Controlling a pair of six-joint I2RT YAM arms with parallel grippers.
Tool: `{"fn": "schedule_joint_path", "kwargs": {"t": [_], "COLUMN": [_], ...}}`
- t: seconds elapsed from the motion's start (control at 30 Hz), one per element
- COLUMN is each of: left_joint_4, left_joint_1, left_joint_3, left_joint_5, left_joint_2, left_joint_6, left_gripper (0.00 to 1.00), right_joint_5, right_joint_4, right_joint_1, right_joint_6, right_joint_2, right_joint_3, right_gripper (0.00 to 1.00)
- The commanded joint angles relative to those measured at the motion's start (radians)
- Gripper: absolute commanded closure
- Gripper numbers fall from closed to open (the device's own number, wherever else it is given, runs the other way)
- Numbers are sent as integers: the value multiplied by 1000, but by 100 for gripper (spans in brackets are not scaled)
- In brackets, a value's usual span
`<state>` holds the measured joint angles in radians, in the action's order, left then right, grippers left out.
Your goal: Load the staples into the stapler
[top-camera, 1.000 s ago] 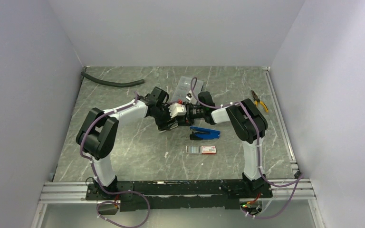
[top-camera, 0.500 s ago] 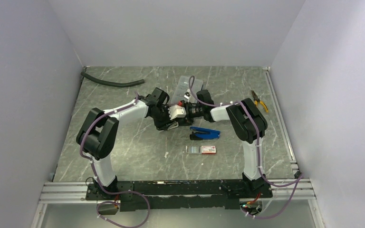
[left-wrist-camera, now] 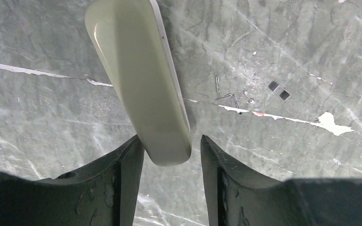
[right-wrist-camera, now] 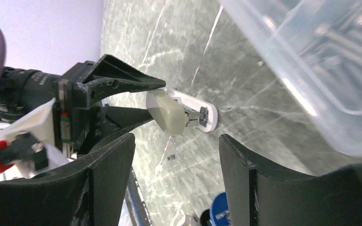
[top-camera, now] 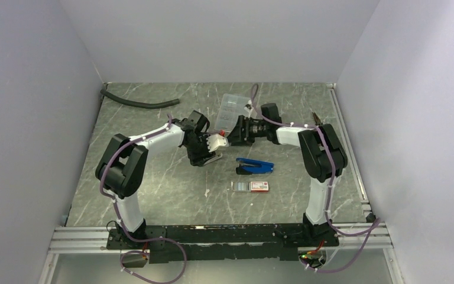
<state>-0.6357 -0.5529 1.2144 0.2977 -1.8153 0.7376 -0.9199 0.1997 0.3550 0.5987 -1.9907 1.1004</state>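
Observation:
A white stapler (top-camera: 216, 142) with a cream top lies on the table near the middle. It also shows in the left wrist view (left-wrist-camera: 141, 80) and the right wrist view (right-wrist-camera: 174, 115). My left gripper (top-camera: 209, 149) straddles its end. The left finger touches it and a small gap shows at the right finger (left-wrist-camera: 212, 160). My right gripper (top-camera: 232, 133) is wide open and empty, a little back and to the right of the stapler. The staples lie in a dark grey tray (top-camera: 241, 186) sticking out of a small white box with a red end (top-camera: 261, 186), nearer the front.
A blue and black tool (top-camera: 254, 165) lies between the stapler and the box. A clear compartment case (top-camera: 233, 106) stands just behind the right gripper, close in the right wrist view (right-wrist-camera: 320, 61). Pliers (top-camera: 324, 127) lie far right, a black hose (top-camera: 139, 103) back left. Loose staples (left-wrist-camera: 226, 94) lie near the stapler.
My right gripper has let go and drawn back to the right, away from the stapler. The left gripper and stapler have shifted slightly down and left.

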Motion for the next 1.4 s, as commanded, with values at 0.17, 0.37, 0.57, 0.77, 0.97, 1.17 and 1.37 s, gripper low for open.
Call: {"fn": "schedule_joint_path", "kwargs": {"t": [0.17,0.37,0.57,0.77,0.97,1.17,1.37], "left_joint_4": [-30,-29,-21,-17,-100,-136,-173], "left_joint_1": [10,34,80,175,240,243,244], "left_joint_3": [71,92,110,130,204,250,324], "left_joint_5": [33,69,73,86,128,158,186], "left_joint_2": [-15,60,126,186,170,123,84], "left_joint_6": [-19,-72,-181,-272,-280,-286,-313], "left_gripper": [31,5,5,5,5,5,5], "right_joint_5": [-18,22,129,203,278,351,375], "right_joint_4": [-116,-359,-559,-675,-712,-646,-592], "right_joint_1": [-92,-114,-114,-102,-73,-51,-34], "right_joint_6": [-243,-736,-1172,-1383,-1490,-1526,-1545], "right_joint_2": [149,293,407,487,543,530,487], "right_joint_3": [-2,-45,-101,-160,-228,-299,-322], "right_gripper": [30,27,17,10,7,8,16]}}
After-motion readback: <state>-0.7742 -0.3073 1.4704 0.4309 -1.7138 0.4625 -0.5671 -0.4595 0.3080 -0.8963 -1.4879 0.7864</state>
